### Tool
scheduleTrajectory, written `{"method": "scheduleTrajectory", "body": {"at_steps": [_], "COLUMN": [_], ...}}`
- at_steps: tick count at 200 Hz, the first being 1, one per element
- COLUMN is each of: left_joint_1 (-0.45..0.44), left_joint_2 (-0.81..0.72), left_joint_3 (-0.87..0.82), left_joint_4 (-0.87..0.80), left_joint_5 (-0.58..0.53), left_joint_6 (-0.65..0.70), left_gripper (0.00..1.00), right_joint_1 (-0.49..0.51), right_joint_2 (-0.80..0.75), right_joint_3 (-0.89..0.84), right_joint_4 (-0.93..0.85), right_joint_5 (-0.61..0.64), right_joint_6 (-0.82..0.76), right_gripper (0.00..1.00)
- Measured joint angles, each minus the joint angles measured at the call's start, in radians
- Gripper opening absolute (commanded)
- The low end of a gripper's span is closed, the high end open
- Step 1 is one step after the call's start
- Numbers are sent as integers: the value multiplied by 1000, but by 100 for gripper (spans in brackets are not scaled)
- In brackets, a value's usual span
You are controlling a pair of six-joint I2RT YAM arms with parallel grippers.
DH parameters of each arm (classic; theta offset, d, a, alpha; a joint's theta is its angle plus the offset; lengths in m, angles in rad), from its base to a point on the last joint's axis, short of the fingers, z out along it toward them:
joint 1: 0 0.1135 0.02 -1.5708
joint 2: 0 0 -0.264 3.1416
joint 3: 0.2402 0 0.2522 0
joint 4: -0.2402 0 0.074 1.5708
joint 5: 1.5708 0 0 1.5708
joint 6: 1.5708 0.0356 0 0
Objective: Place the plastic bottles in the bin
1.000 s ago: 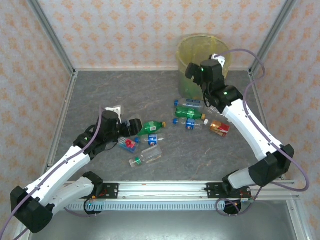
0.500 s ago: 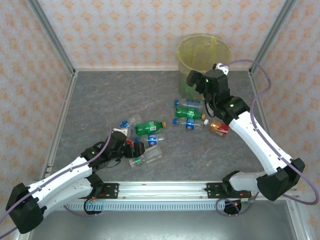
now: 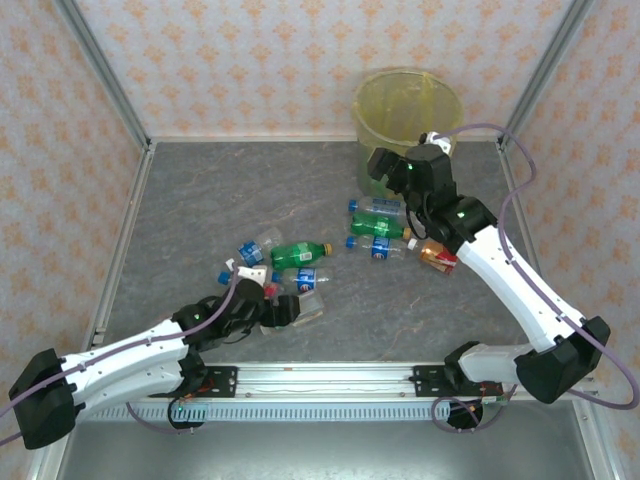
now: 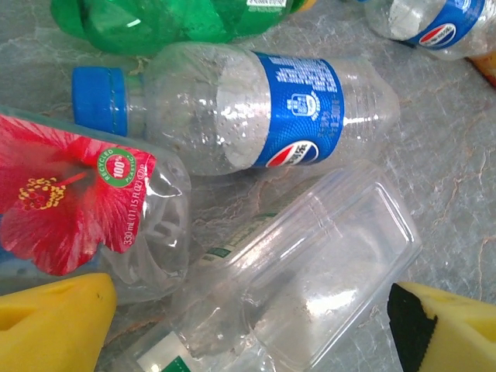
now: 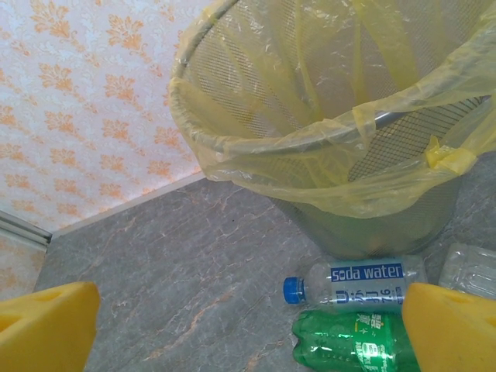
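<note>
1. Left claw (image 4: 248,333): its yellow fingers (image 4: 54,325) stand wide apart on either side of a clear ribbed bottle (image 4: 310,287) that lies on its side. I can make out no contact, and nothing is clamped. Judgement: it is lined up for a grasp across the bottle's body.
2. Outward from there, a red-flower bottle (image 4: 85,201) lies against the clear one on the left. A blue-label bottle (image 4: 271,116) comes next, then a green bottle (image 4: 178,19) farther off. The left finger has little gap beside the red-flower bottle, so closing may nudge it.
3. This group sits low on the near-left of the surface (image 3: 220,190), close to the near rail (image 3: 330,372). There is little room to draw back, so a straight lift looks cleaner.
4. Right claw (image 5: 248,333): its fingers are spread and empty, held above the surface and facing the foot of the bin (image 5: 256,147).
5. The bin stands upright at the far right with its yellow liner folded over the rim and its mouth open. A soda-water bottle (image 5: 356,283) and a bin-side green bottle (image 5: 349,341) lie just near of its wall, so the right arm has a short carry.
6. Open room: bare surface lies to the far left, with a gap between the two bottle groups. Judgement: the left arm's route to the bin crosses the right group and the right arm, so the two arms may crowd each other.
</note>
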Motion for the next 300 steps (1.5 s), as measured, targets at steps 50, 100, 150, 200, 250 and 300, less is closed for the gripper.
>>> {"method": "scheduleTrajectory", "body": {"at_steps": [50, 100, 150, 200, 250, 300], "left_joint_1": [-8, -49, -121, -196, -252, -282], "left_joint_2": [2, -16, -64, -45, -18, 24], "left_joint_3": [11, 26, 25, -6, -15, -55], "left_joint_4": [-17, -46, -67, -96, -108, -69], "left_joint_5": [-39, -61, -106, -182, -233, -217], "left_joint_6": [0, -8, -54, -119, -156, -164], "left_gripper": [94, 97, 97, 99, 99, 95], "right_joint_1": [3, 4, 5, 6, 8, 10], "right_joint_2": [-10, -10, -21, -38, -39, -42], "right_joint_3": [0, 0, 0, -7, -7, -15], "right_joint_4": [-5, -8, -20, -20, -20, -24], "right_joint_5": [0, 0, 0, -11, -11, -11], "right_joint_6": [0, 0, 3, 4, 5, 11], "right_gripper": [100, 100, 100, 100, 100, 100]}}
